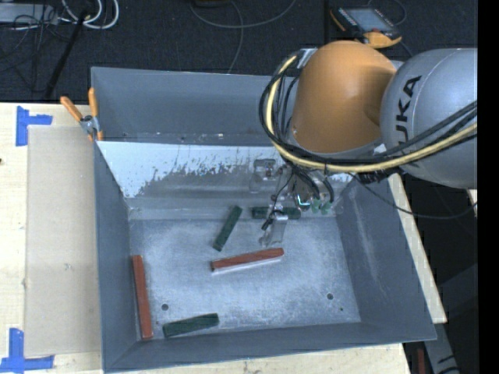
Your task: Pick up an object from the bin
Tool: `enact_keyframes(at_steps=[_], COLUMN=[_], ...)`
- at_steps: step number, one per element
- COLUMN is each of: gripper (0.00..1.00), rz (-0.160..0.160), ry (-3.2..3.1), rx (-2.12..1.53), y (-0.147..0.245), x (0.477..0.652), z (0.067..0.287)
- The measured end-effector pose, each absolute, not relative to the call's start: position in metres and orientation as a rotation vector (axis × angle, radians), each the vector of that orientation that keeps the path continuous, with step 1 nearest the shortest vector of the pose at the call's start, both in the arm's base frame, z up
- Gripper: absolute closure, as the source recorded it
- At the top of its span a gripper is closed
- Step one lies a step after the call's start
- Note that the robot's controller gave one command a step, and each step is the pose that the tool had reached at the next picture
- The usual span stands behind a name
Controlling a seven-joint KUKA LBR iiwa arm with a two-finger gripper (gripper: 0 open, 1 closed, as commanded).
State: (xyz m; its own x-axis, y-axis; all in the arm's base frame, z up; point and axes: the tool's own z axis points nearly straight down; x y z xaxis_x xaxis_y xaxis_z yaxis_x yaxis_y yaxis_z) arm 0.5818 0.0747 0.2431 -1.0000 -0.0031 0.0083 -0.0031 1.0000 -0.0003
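Sev. sticks (246, 260) in grey bin (312, 291)

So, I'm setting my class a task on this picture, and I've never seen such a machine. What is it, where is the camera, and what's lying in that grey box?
The machine is a grey robot arm with an orange cover on its wrist. It reaches in from the right. The one camera looks down from above, slightly sideways, into a grey metal bin. At the arm's tip is a two-finger gripper, low over the bin's middle. Just below it in the picture lies a reddish flat stick, and to its left a dark green stick. A long red-brown bar lies along the left wall, and a dark green bar lies near the front. I cannot tell whether anything is held.
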Motion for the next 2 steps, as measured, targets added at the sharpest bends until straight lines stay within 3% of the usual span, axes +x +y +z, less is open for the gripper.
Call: enact_keyframes(at_steps=[1,2], gripper=[0.00,1.00], rz=[0.001,-0.001], ry=[-3.131,-3.139], rx=[-0.069,-0.070], y=[0.0517,0.0517], x=[0.5795,0.5818], z=[0.0767,0.0810])
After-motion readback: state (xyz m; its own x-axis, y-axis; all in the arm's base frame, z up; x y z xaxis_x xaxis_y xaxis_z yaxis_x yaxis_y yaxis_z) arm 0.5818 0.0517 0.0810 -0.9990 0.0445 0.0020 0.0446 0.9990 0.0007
